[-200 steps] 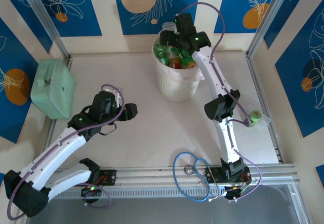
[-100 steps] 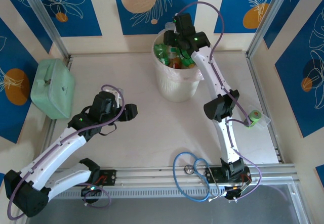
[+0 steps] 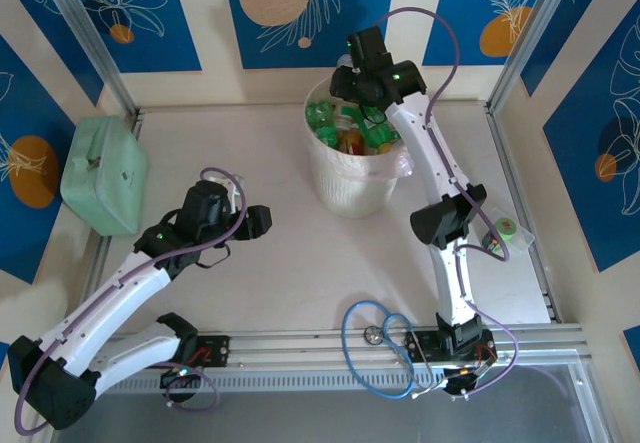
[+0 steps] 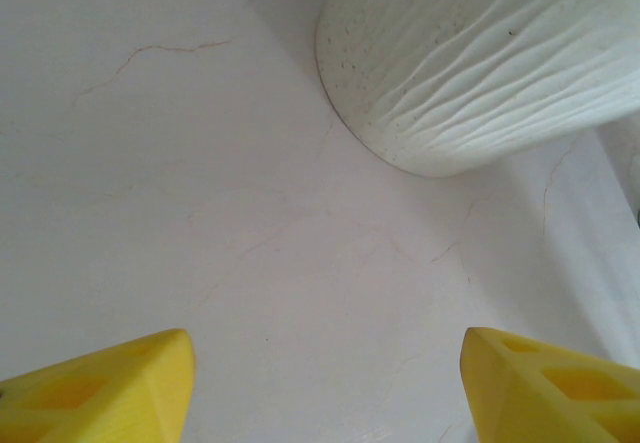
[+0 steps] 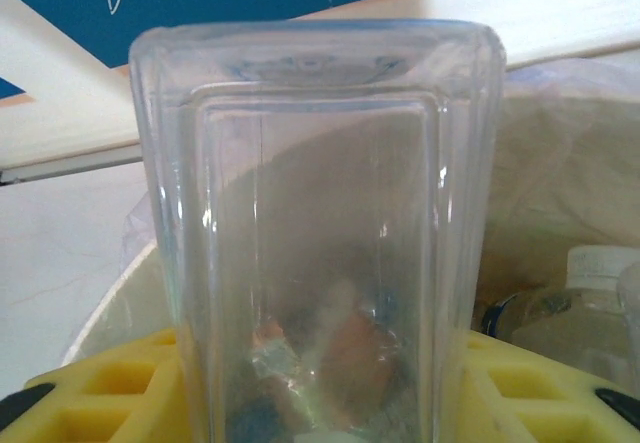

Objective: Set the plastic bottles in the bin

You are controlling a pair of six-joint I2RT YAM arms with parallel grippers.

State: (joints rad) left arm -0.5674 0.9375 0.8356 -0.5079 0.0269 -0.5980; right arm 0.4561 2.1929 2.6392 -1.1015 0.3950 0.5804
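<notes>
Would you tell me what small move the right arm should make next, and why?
Probably ease the right gripper a little toward the middle of the bin before letting go. It is shut on a clear bottle and sits at the bin's far rim, so a drop here might catch the rim rather than land among the bottles inside.

Glossy plastic bottle (image 5: 320,243); matt ribbed bin (image 4: 480,73)

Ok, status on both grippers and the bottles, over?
Left gripper open, empty, over the table beside the bin. Right gripper shut on a clear bottle above the bin. Other bottles inside. Nothing in the way.
</notes>
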